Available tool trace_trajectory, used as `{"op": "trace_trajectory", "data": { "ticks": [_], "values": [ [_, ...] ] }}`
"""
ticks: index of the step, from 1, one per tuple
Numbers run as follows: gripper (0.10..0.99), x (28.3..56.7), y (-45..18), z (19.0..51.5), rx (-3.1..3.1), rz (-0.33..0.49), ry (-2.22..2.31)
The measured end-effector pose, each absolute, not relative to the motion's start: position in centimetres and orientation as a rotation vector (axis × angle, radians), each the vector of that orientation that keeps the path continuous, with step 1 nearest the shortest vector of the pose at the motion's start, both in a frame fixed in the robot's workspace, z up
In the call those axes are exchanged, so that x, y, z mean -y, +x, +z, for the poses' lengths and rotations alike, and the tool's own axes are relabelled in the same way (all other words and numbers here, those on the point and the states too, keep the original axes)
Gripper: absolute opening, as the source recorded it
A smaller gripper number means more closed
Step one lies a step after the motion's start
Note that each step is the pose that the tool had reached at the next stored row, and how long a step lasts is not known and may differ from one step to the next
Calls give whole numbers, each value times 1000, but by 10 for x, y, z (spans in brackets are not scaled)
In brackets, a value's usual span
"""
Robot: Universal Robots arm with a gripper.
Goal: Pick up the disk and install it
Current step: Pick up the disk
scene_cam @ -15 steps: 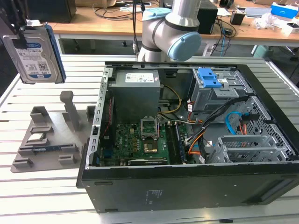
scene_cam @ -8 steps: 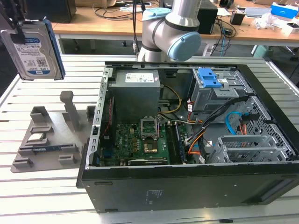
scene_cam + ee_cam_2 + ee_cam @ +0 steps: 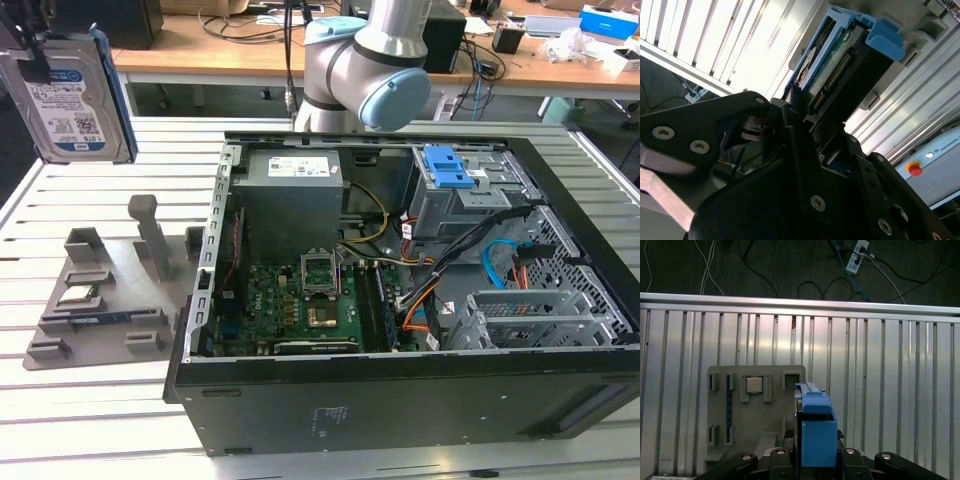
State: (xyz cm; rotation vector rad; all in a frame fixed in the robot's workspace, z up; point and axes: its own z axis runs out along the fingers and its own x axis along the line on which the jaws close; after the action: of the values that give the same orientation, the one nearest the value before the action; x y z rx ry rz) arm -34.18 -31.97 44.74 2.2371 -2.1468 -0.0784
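Observation:
The disk, a silver-grey hard drive with a white-and-blue label in a blue plastic bracket, hangs upright in the air at the exterior view's upper left, well above the grey fixture. My gripper is shut on it from above. In the first wrist view the blue bracket of the disk stands edge-on between the black jaws of my gripper, over the fixture. The second wrist view shows the connector end of the disk clamped in my gripper.
An open computer case lies on the slatted metal table, with a grey drive cage with a blue latch at its back. A small square chip rests on the fixture. The arm's base stands behind the case.

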Motion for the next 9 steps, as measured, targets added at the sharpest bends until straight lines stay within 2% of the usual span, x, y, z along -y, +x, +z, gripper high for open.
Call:
{"op": "trace_trajectory", "data": {
  "ticks": [9],
  "values": [
    [365, 319, -341, 460, 2146, -80, 2237]
  ]
}}
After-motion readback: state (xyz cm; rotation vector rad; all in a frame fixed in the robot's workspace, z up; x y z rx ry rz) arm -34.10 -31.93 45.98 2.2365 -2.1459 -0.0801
